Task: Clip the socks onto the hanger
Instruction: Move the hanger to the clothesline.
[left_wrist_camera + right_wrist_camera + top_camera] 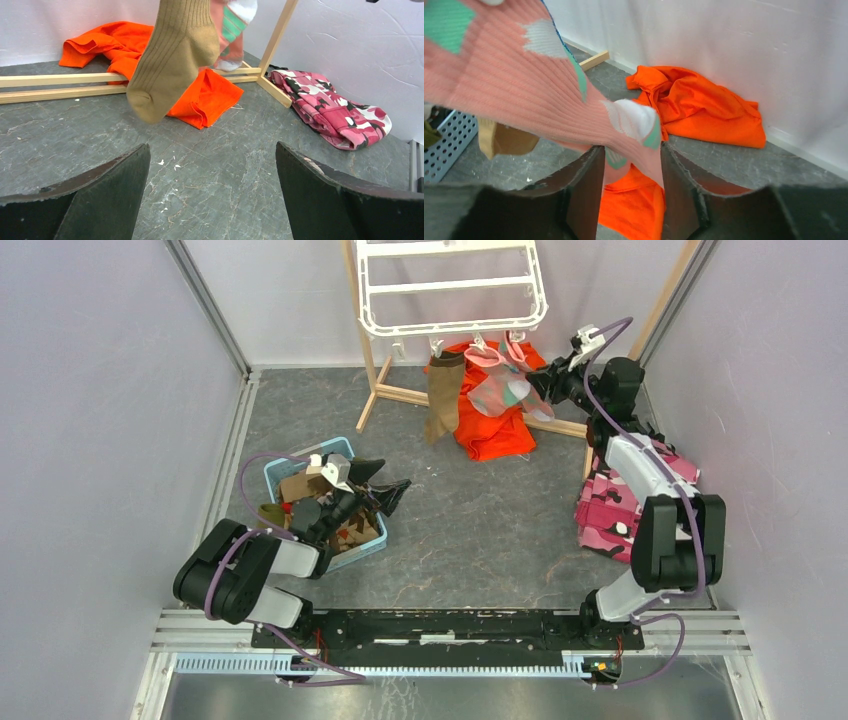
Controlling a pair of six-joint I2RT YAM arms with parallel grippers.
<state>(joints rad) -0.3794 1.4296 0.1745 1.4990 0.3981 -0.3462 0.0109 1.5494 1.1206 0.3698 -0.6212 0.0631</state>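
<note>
hanging limp from the far white hanger, the pink sock looks light, soft, stretchy; pinch its cuff. right gripper: jaws half-parted around its toe, grip unclear. left gripper: jaws wide, empty, above the near-left basket.

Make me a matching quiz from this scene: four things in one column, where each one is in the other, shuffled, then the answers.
Things:
1. brown sock
2. pink sock
3. orange garment
4. camouflage cloth

Places:
A. between the fingers of the right gripper
B. on the floor beside the right arm
C. hanging from the hanger, clear of both grippers
D. on the floor under the hanger

Pairs: 1-C, 2-A, 3-D, 4-B
</note>
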